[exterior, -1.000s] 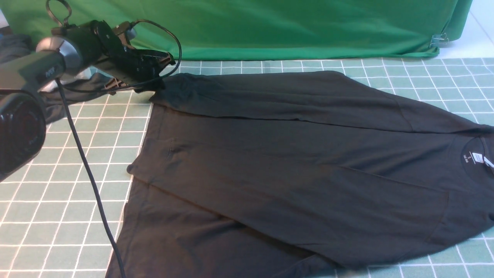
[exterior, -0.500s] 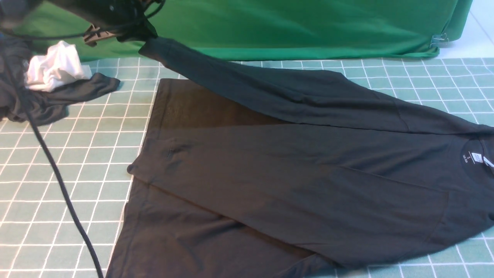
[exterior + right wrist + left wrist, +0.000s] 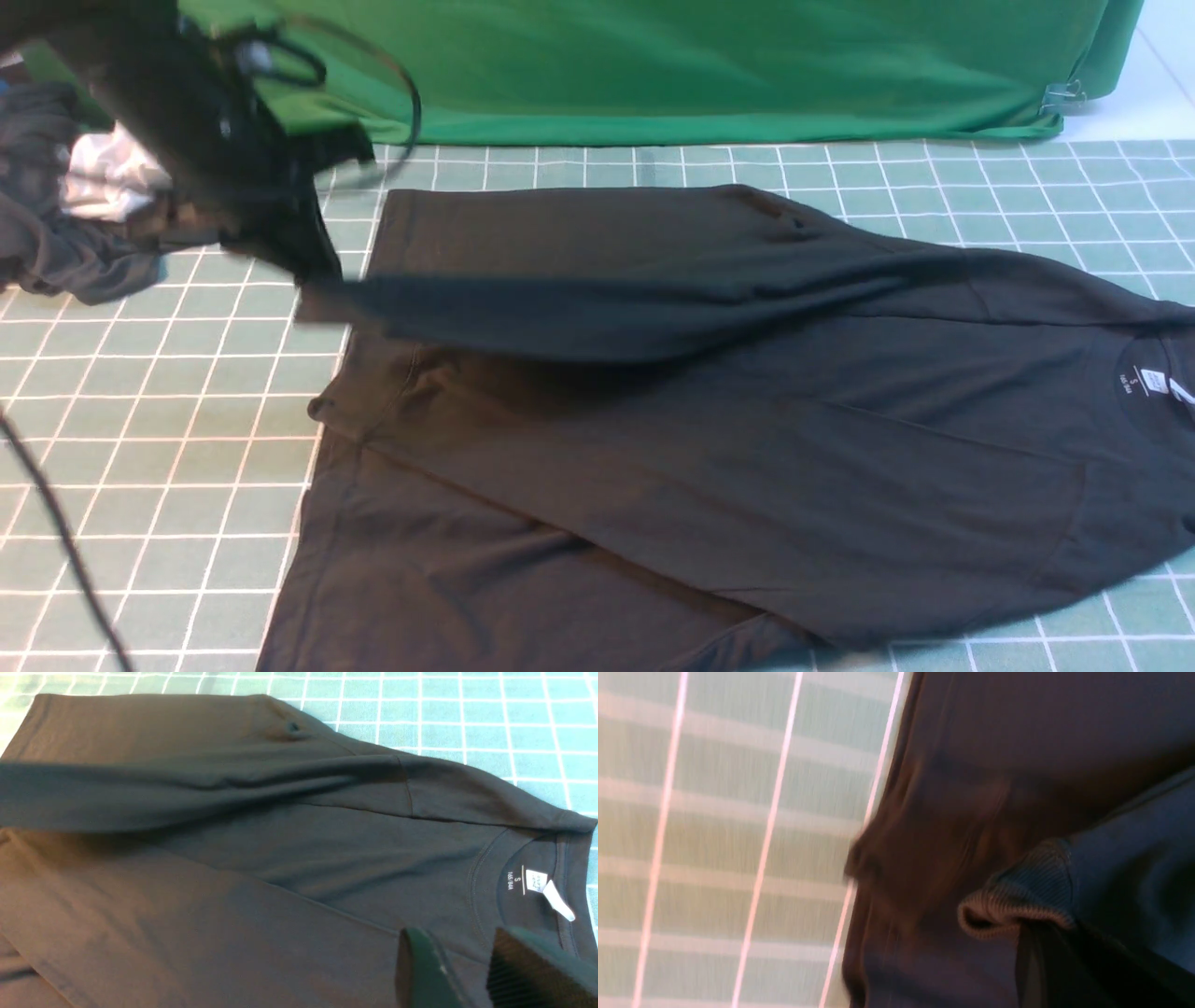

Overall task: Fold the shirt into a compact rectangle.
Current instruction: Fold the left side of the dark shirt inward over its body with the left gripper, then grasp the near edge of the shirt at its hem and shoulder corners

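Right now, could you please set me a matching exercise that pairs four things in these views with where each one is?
Things:
1. sleeve
2. neck label
3. white cloth
4. green cloth

Places:
A. draped along the far edge of the table
B. inside the collar, on the right
C. pinched in the left gripper, stretched above the shirt
D. bunched with a dark grey garment, far left

Pairs: 1-C; 2-B; 3-D; 4-A

green cloth point(image 3: 700, 65), gridded mat point(image 3: 168, 448), grey garment point(image 3: 65, 266)
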